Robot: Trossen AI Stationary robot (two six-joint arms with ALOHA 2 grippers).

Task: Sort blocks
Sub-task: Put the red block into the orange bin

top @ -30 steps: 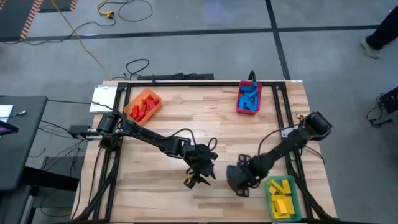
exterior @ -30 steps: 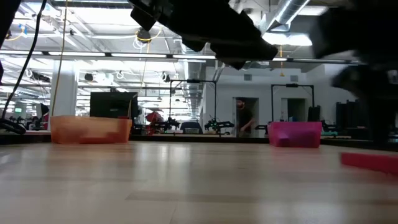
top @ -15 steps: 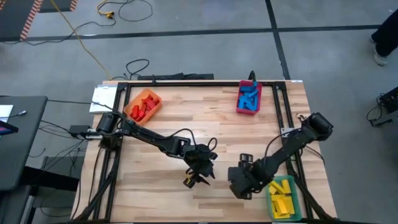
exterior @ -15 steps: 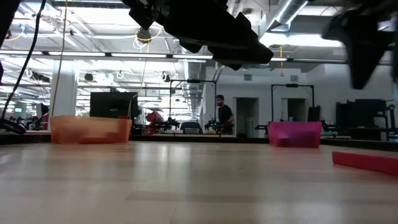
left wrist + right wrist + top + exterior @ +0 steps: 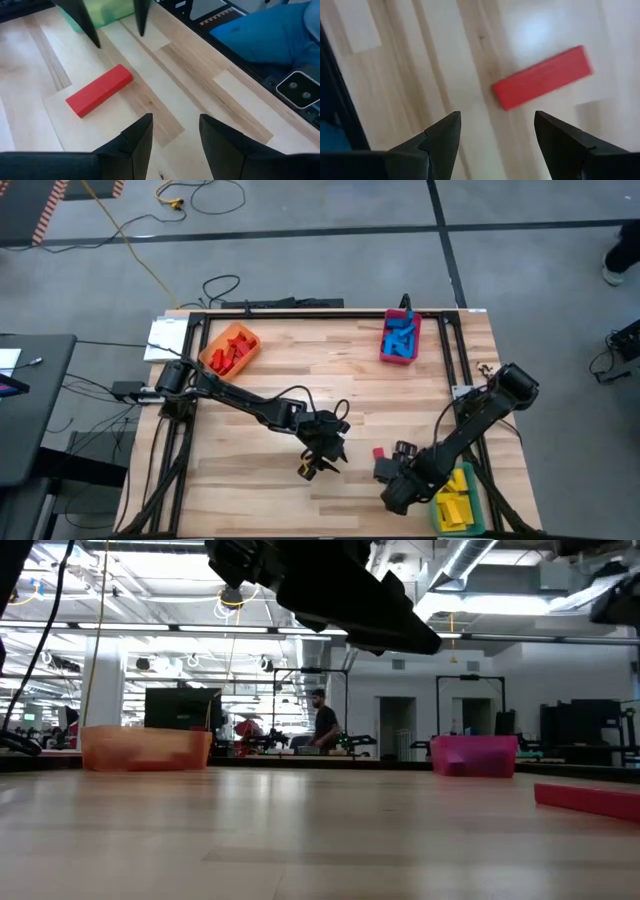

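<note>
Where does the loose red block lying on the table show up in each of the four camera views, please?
High view: red block on the wood beside the right tool.
Low view: block flat at the far right edge.
Left wrist view: block beyond the left tool.
Right wrist view: block ahead of the open right tool.
Shared landmark: the green bin.

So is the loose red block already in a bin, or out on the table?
Out. The red block lies flat on the bare table, near the open right gripper, outside all bins.
</note>
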